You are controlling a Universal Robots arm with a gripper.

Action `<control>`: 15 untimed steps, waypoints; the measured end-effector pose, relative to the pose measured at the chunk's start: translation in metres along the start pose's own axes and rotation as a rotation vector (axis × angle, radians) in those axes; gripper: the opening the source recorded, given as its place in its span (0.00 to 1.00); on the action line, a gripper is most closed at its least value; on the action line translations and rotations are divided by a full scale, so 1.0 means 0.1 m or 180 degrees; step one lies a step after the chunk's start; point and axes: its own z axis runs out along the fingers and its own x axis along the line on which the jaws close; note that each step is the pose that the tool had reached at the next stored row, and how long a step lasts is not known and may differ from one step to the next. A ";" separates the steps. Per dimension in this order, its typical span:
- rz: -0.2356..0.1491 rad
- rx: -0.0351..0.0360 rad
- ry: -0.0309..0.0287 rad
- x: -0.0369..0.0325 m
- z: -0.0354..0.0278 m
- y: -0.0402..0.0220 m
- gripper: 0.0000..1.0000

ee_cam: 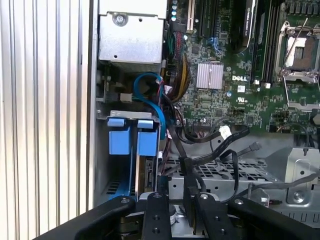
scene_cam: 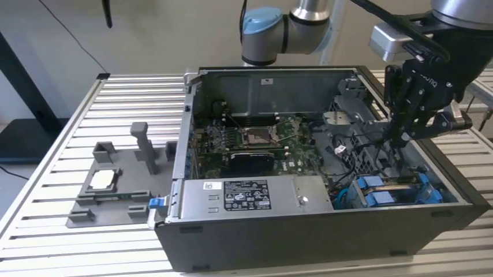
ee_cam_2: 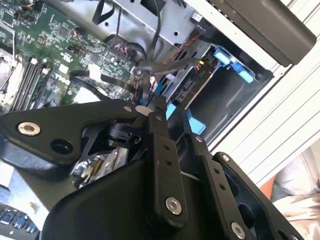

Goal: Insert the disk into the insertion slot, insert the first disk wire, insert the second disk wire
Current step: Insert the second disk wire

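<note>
Disk (ee_cam: 124, 142) (blue carrier), seated in grey slot (ee_cam: 101, 160); pincer (ee_cam: 178, 198) narrow, nipping blk wire (ee_cam: 182, 154)

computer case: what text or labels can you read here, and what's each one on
Power supply label: print and symbols, too small to read.
Small white sticker on the case's rear wall: unreadable.
Motherboard: a maker's logo in white; other markings too small to read.
</note>
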 end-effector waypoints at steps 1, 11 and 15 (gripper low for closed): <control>-0.0001 0.0000 0.0000 -0.005 -0.001 0.014 0.27; -0.0002 0.0000 -0.0001 -0.026 -0.070 0.091 0.27; -0.0002 0.0000 0.0000 -0.049 -0.061 0.125 0.27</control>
